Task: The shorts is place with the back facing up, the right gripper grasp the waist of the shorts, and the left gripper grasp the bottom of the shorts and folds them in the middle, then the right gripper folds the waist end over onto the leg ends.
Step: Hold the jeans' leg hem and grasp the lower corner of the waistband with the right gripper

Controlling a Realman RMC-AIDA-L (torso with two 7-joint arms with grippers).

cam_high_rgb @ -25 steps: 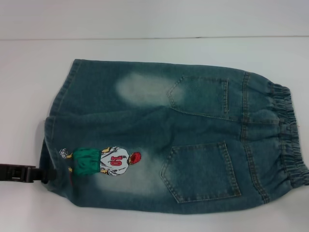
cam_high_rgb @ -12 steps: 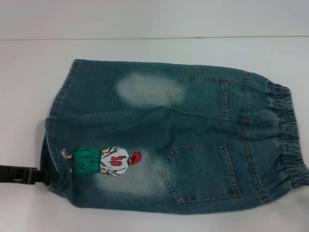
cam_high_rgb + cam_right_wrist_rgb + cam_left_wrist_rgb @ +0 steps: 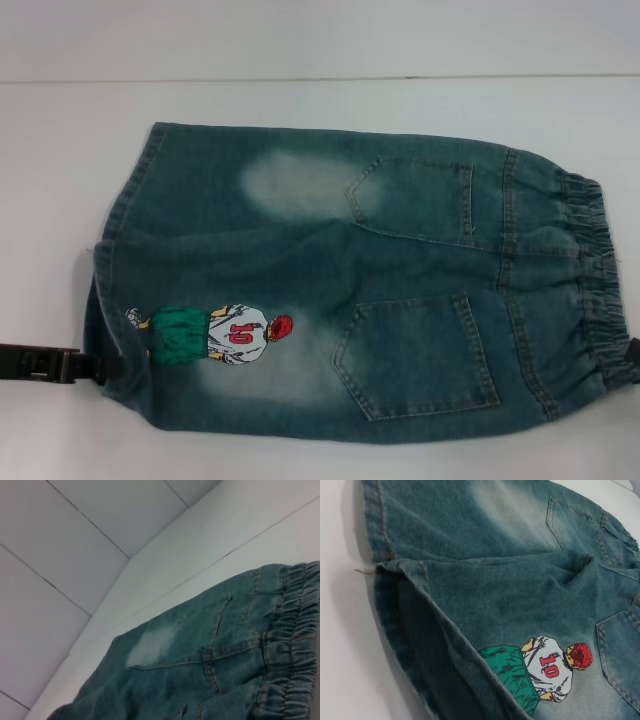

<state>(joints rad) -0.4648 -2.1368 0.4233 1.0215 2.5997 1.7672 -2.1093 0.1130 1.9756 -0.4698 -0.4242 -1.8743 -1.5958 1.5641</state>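
Observation:
The blue denim shorts (image 3: 350,290) lie flat on the white table (image 3: 300,100), back pockets up. The elastic waist (image 3: 595,280) is at the right and the leg ends (image 3: 105,290) at the left. A footballer print (image 3: 215,335) marks the near leg. My left gripper (image 3: 95,367) comes in low from the left edge and touches the near leg's hem. Only a dark tip of my right gripper (image 3: 633,355) shows at the right edge, beside the near end of the waist. The left wrist view looks closely at the hem (image 3: 395,580) and print (image 3: 540,672). In the right wrist view, the waist (image 3: 295,645) is seen.
Bare white table surface surrounds the shorts on all sides. A seam runs across the table behind the shorts. The right wrist view shows white panelled walls (image 3: 75,555) beyond the table.
My left gripper has slid a little to the right, up against the leg hem. A dark tip of the right gripper has come into view beside the waist.

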